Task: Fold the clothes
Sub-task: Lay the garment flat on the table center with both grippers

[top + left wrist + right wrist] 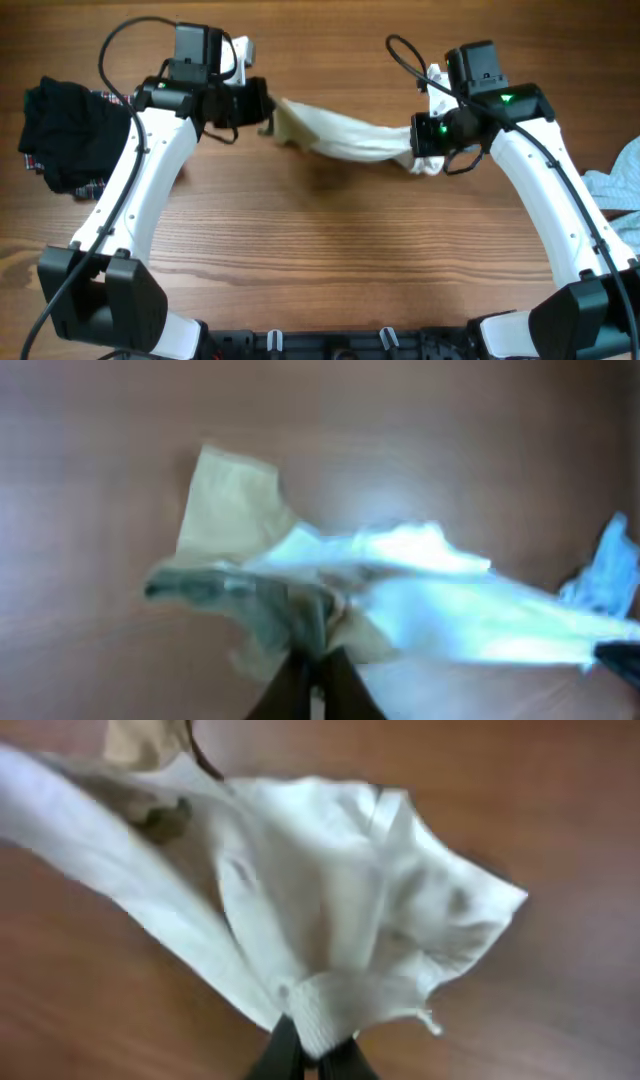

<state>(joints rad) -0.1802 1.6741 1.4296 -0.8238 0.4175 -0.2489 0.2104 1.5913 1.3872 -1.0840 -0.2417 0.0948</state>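
Closest to the left wrist camera, the left fingers (318, 665) are pressed together on a bunched fold of the white T-shirt (430, 600), next to its green-brown print. No gap shows between them. A khaki-tan sleeve (225, 505) hangs loose beyond the grip.

In the overhead view, from left to right:

1. A black garment (65, 135) lies in a heap at the far left of the worktop (320, 260). A plaid edge shows beneath it.
2. The T-shirt is gathered into a sagging band between the two arms. It appears to hang clear of the wood, with a shadow below it.
3. The right fingers (312, 1055) are closed tight on a wad of white cloth that looks like ribbed hem or collar.
4. A pale-blue piece (620, 185) rests at the right edge, well apart from the T-shirt.

Step in hand: judged to be spreading the T-shirt before any fold is made. No fold is visible yet.

Next move: the cloth must be opened and laid flat on the bare centre of the worktop. Both grips hold bunched material, not corners. A lowering motion alone will probably leave it crumpled. Regrasping at the shoulders or the hem is likely to be needed.
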